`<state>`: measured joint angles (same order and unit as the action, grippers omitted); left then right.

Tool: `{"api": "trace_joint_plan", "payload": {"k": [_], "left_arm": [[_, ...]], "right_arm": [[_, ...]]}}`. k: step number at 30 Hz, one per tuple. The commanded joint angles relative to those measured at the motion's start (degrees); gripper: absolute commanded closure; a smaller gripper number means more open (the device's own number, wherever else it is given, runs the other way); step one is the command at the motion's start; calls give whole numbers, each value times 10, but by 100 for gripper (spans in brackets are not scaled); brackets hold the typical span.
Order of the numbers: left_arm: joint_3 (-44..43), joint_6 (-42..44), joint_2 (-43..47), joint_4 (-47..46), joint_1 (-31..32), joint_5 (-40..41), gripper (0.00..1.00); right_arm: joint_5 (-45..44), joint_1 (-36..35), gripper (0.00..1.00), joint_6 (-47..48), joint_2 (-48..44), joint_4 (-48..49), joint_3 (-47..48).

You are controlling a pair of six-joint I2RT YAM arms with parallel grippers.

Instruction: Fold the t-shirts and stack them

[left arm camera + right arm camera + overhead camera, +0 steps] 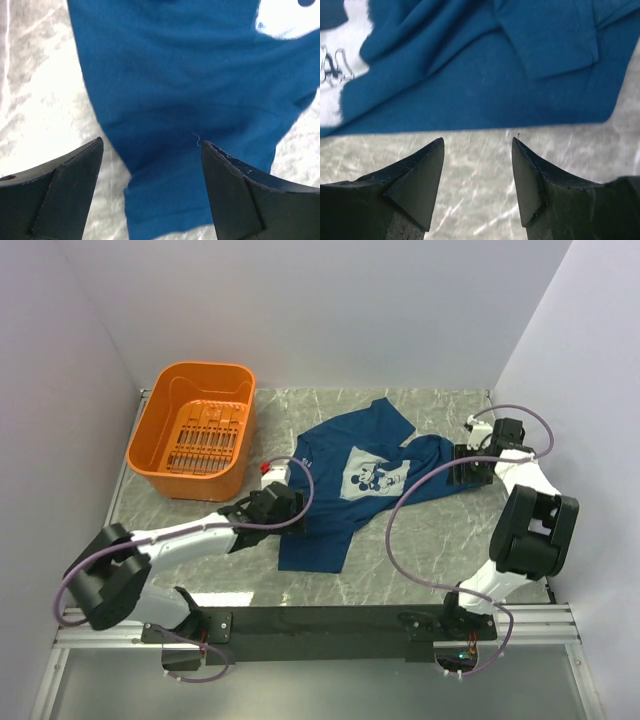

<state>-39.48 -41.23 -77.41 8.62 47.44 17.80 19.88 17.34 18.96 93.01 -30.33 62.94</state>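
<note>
Two robot arms close in on a rumpled navy t-shirt (340, 500) lying on a marble counter (420, 560), with no fold made yet.

The t-shirt lies mid-counter, its pale mouse print (368, 478) facing up and its cloth creased and skewed, just right of an empty orange basket (195, 430). The left hand (152, 145) hovers over the shirt's left side, fingers spread wide with nothing between them. The right hand (477, 140) is also released and empty, poised over bare counter just short of the shirt's right edge. This looks like the opening grasp before flattening. Next, each hand probably needs to drop onto the cloth and pinch an edge.
</note>
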Motion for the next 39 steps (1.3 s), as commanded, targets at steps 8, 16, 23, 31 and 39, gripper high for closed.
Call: {"api": "trace_joint_plan", "payload": {"k": [8,16,23,31,39], "left_arm": [[-297,178,-179,-40,-93,-101,16],[-653,235,-430,37,-173,-211,19],[-883,157,-638,55,-218,-310,20],[-975,75,-728,10,-226,-320,16],[-991,69,-760,73,-225,-305,18]], "right_arm": [[191,1,36,31,75,-33,177],[107,-30,36,-41,169,-11,285],[-66,-90,37,-61,256,-17,361],[-108,-100,37,-60,294,-36,406],[-90,-100,38,-69,283,-36,398]]}}
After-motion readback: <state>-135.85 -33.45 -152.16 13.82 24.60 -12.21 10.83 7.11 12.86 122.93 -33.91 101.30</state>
